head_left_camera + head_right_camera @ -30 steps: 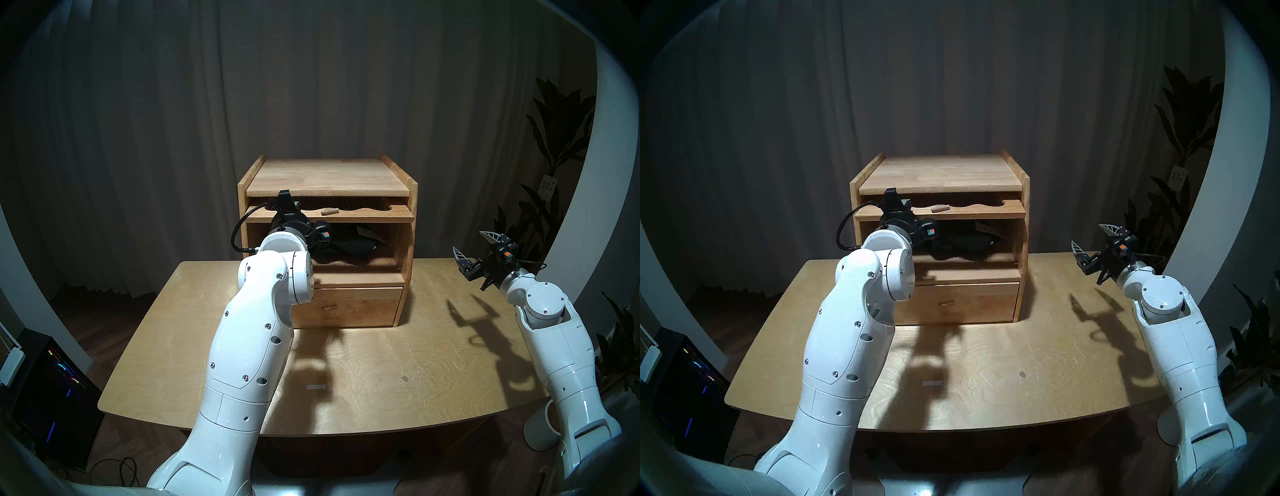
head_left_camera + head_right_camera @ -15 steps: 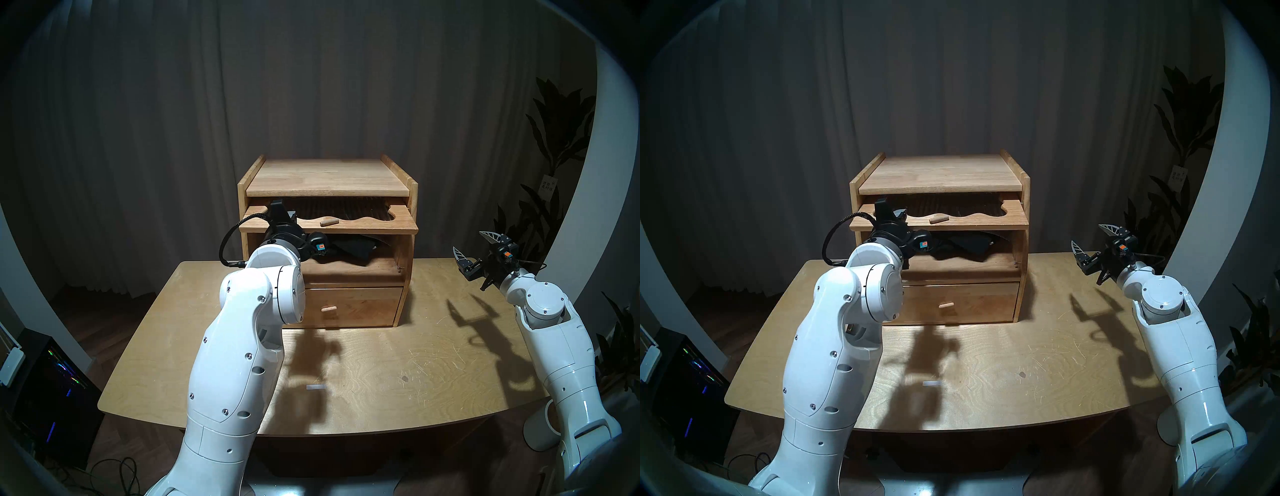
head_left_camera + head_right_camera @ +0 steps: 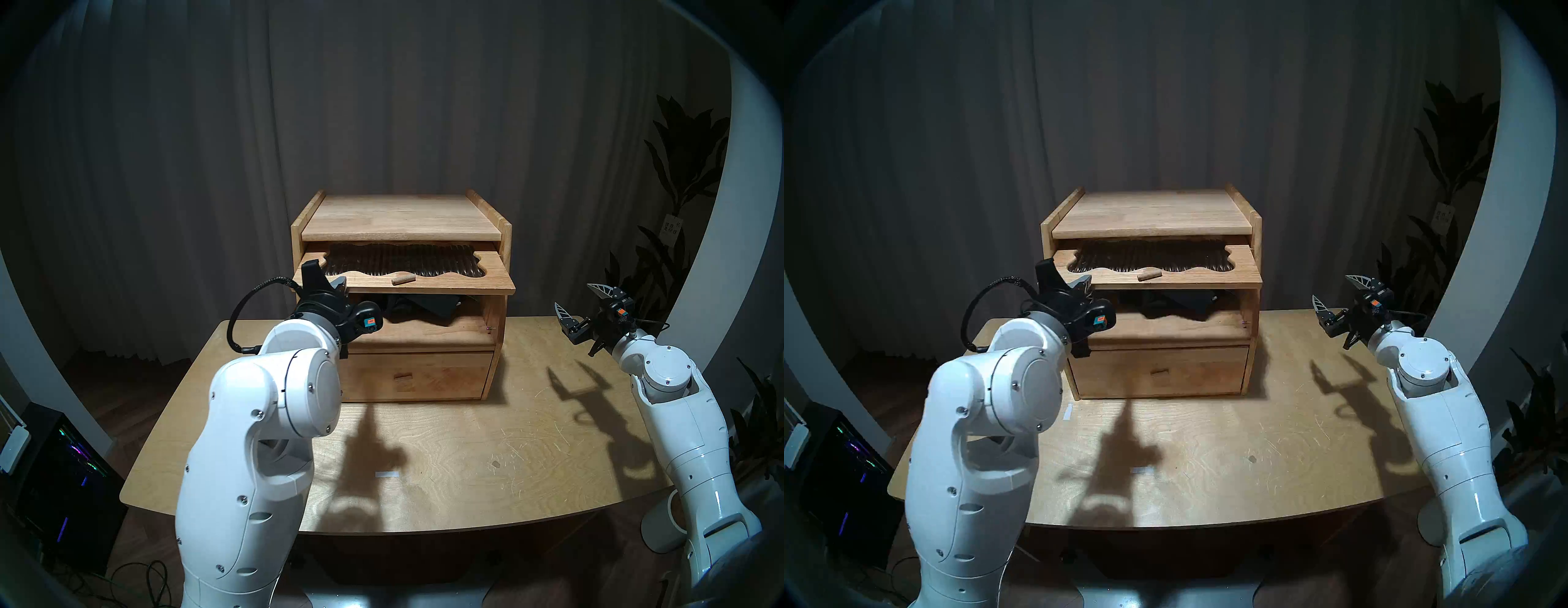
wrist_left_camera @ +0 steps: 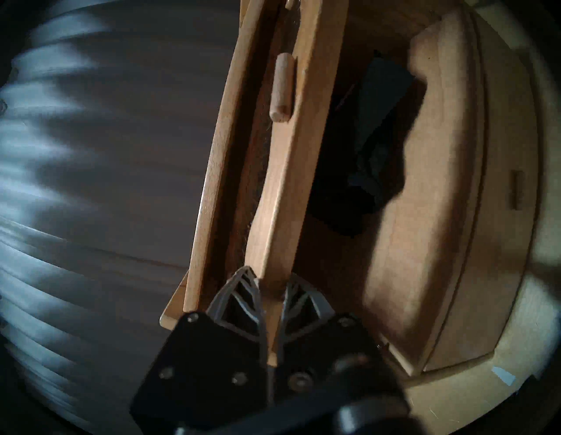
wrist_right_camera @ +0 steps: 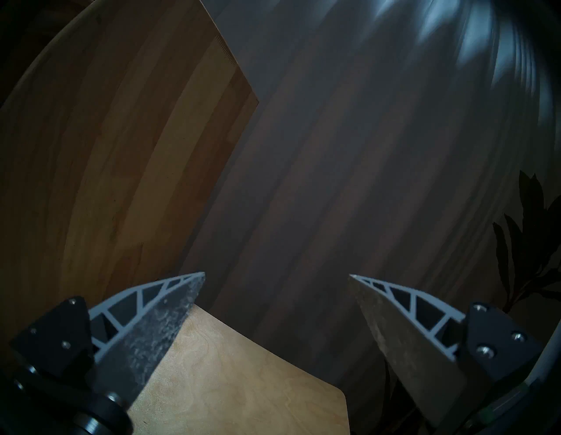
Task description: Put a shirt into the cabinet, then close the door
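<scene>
Left claw (image 4: 272, 287) pinches door (image 3: 488, 276) at its left-of-frame corner; shirt (image 3: 428, 306) inside cabinet (image 3: 399, 216). Right claw (image 3: 580, 299) wide open, holding nothing, frame right.

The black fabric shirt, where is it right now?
In the head views the black fabric shirt lies inside the light-brown wooden cabinet, in its large compartment, under the half-drawn wooden door and above the plain drawer.
</scene>
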`<state>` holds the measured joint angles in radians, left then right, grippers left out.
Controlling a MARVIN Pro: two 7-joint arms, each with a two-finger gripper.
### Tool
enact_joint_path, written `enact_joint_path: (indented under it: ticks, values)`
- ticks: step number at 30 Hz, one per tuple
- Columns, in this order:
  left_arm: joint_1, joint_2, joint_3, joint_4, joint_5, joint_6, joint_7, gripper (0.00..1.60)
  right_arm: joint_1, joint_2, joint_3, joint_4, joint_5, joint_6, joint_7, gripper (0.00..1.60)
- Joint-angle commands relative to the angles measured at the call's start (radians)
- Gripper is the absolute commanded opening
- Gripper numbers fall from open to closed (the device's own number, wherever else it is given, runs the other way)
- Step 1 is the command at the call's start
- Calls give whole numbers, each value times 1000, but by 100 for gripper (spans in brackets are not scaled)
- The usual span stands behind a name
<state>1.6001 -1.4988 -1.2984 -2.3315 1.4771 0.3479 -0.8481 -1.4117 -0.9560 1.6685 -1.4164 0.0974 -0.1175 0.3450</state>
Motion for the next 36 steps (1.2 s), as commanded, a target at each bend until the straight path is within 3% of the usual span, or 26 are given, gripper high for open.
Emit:
enact_joint_path:
  ticks: [1,3,5,11,12,14,24,36]
  values:
    - [133,36,-31,-111,-37,7,-87,0,10,4,3,-19,0,-7,0,160]
    - [117,59,-28,-112,-65,26,-110,0,10,4,3,-19,0,-8,-1,160]
    - [153,36,-43,-112,-79,7,-74,0,9,4,3,-20,0,-8,-1,160]
    - [146,53,-69,-112,-111,-3,-108,0,10,4,3,-19,1,-7,-1,160]
    - [145,53,-69,-112,-113,-4,-108,67,10,4,2,-18,1,-7,-1,160]
    - [141,47,-65,-112,-136,-11,-119,160,11,4,2,-17,1,-6,-1,160]
    - [161,73,-145,-112,-193,-57,-78,160,12,5,1,-15,2,-6,-1,160]
    - [94,63,-188,-112,-301,-139,34,160,12,5,-1,-12,4,-5,-1,160]
